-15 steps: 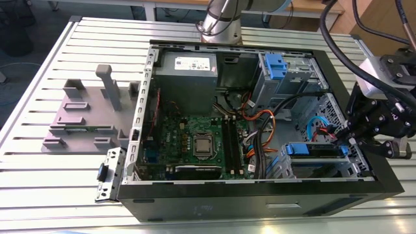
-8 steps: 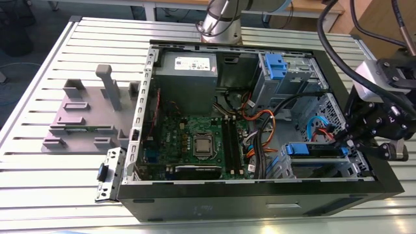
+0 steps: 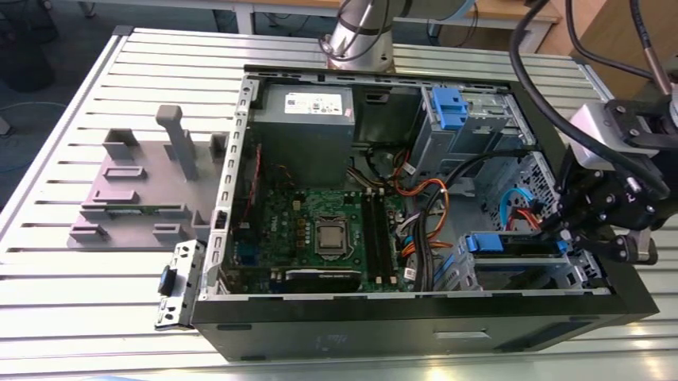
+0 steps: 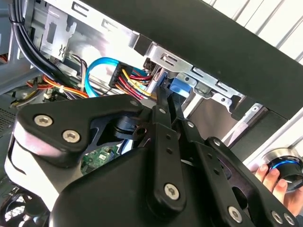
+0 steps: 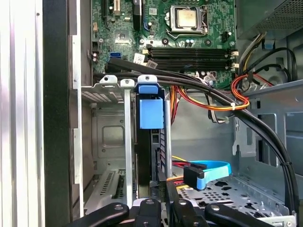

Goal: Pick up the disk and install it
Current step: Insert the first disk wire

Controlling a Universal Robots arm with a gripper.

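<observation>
The disk sits edge-on in the lower drive bay at the open computer case's front corner, on the exterior view's right. Its blue carrier bracket faces the motherboard. My gripper reaches in over the case's edge and is shut on the disk's outer end. In the first wrist view the two fingers flank the disk's dark thin edge. In the second wrist view my gripper narrows to a point at the blue bracket.
Orange, black and blue cables cross just beside the bay. A blue-tabbed drive cage and the grey power supply sit at the case's far end. A grey stand lies on the slatted table. A hand holds a round knob.
</observation>
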